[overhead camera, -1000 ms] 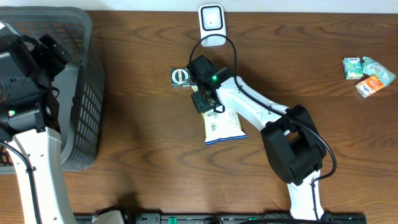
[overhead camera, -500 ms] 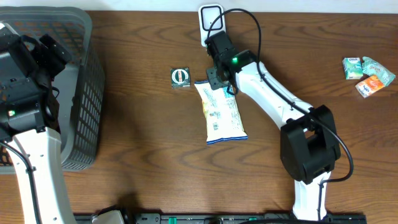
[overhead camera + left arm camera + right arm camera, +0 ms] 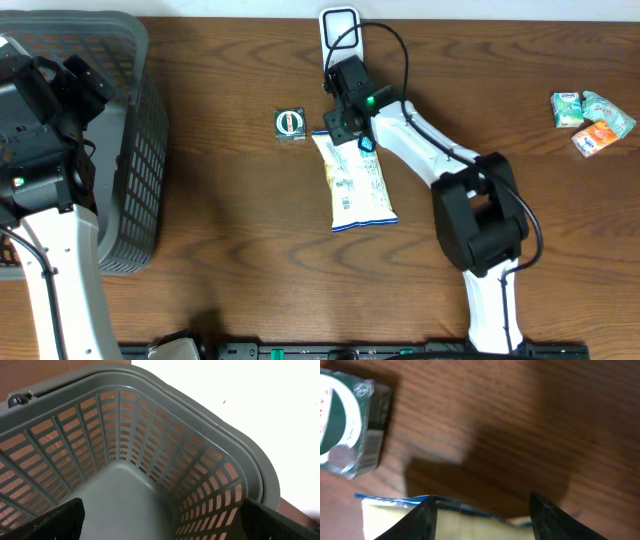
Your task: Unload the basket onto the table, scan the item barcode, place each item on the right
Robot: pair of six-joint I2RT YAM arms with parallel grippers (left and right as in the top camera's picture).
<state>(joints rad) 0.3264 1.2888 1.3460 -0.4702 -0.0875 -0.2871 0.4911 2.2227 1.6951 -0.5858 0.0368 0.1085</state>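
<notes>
A white and blue snack bag [image 3: 358, 182] lies flat on the wooden table, its top end pointing at the white scanner [image 3: 340, 35] at the back edge. My right gripper [image 3: 343, 128] hovers at that top end. In the right wrist view its dark fingers [image 3: 420, 521] stand apart, open, and the bag's blue-trimmed edge [image 3: 382, 517] runs between them low in the frame. A small green box [image 3: 290, 123] sits just left of the bag, and its barcoded side [image 3: 367, 452] shows. My left gripper [image 3: 170, 527] is open over the grey basket [image 3: 150, 435], holding nothing.
The grey basket [image 3: 140, 150] fills the left side of the table, with the left arm [image 3: 40, 110] above it. Several small candy packets [image 3: 592, 117] lie at the far right. The right arm [image 3: 440, 165] stretches diagonally from the front edge.
The bag has stayed in almost the same place. My right gripper's jaws have widened and let go of it. The left arm has not moved.
</notes>
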